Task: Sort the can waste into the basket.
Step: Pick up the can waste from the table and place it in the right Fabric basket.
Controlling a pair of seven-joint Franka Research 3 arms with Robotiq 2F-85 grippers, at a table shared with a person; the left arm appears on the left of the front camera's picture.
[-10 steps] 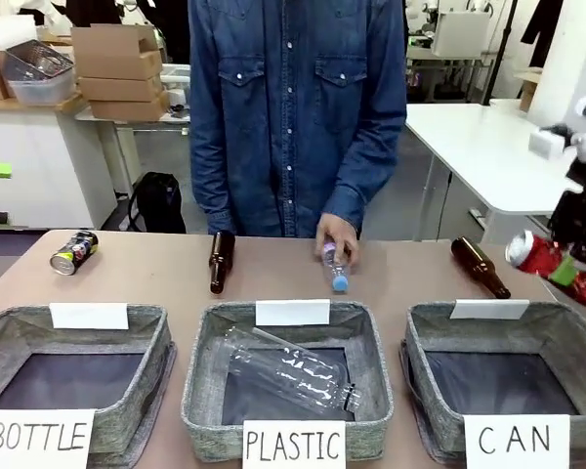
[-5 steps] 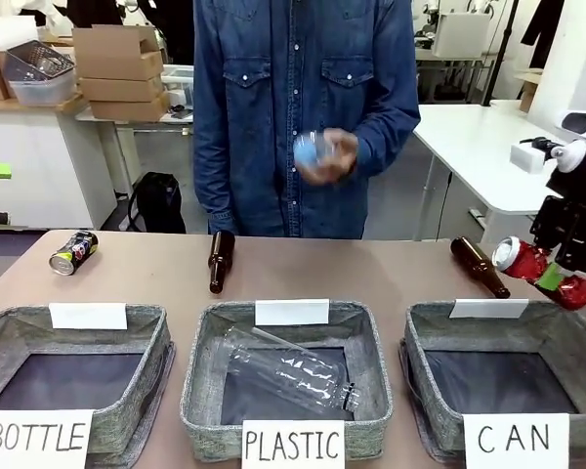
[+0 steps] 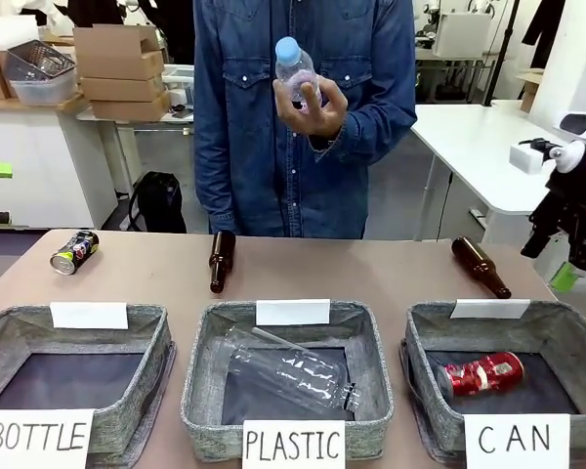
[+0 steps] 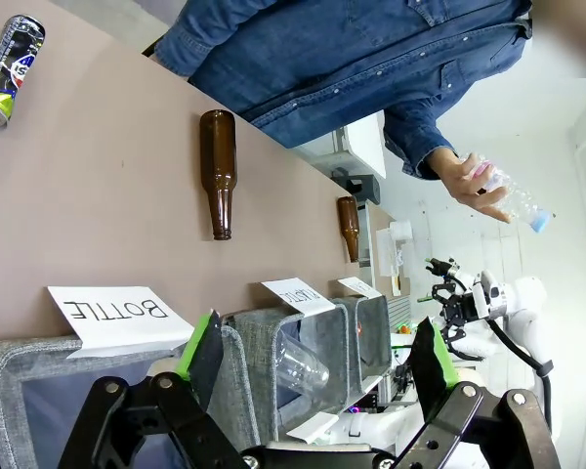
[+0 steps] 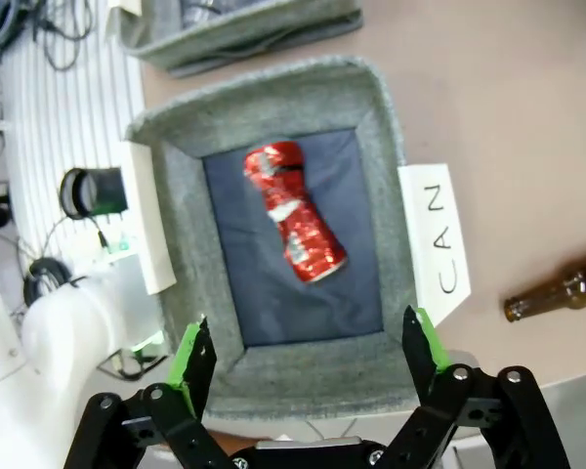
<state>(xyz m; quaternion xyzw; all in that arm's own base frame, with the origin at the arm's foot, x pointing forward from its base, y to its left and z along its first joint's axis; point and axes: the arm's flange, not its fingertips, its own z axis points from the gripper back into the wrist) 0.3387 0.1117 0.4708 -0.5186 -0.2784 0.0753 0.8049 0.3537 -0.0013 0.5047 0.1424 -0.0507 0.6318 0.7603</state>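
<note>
The dented red can (image 3: 481, 373) (image 5: 294, 224) lies on its side on the dark base of the grey basket signed "CAN" (image 3: 557, 330) (image 5: 393, 210). Above the basket's far right corner hangs my right gripper (image 3: 566, 266) (image 5: 308, 354), open, with nothing between its green pads. The dark can with yellow-green print (image 3: 73, 251) (image 4: 8, 70) lies on the table at the far left. My left gripper (image 4: 313, 354) is open over the "BOTTLE" basket (image 4: 24, 363), holding nothing.
A person across the table holds a small clear plastic bottle (image 3: 295, 70) up in one hand. Two brown glass bottles (image 3: 220, 260) (image 3: 480, 266) lie on the table. The "PLASTIC" basket (image 3: 203, 410) holds a clear bottle; the "BOTTLE" basket (image 3: 127, 430) sits left.
My right gripper let go of the red can, which dropped into the "CAN" basket. The person lifted the small plastic bottle from the table to chest height.
</note>
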